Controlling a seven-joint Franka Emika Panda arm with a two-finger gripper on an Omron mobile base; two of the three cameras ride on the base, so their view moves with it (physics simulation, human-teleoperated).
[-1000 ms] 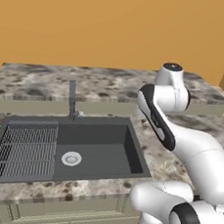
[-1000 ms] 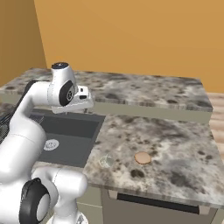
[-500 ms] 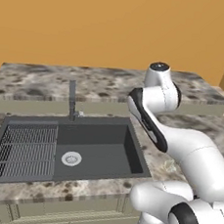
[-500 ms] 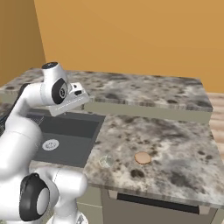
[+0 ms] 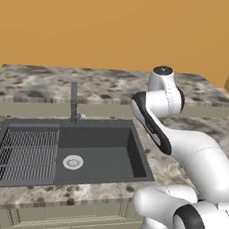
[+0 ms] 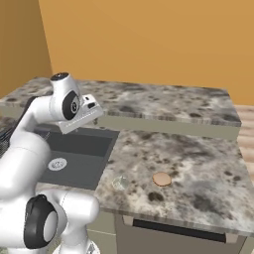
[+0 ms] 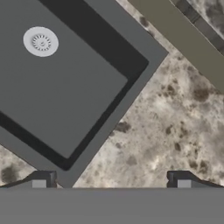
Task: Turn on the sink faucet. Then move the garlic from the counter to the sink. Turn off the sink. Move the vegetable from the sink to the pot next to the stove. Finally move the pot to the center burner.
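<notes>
Hand view shows the gripper (image 7: 111, 178) with jaws spread wide and empty, above the counter (image 7: 175, 127) just beside the sink (image 7: 65, 83) corner. Its drain (image 7: 41, 42) lies well apart.

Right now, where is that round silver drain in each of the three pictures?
Left base view: the drain sits low and left of centre, beside the wire rack.
Right base view: far left, partly behind the arm.
Hand view: upper left.
Shared landmark: the sink basin floor.
</notes>
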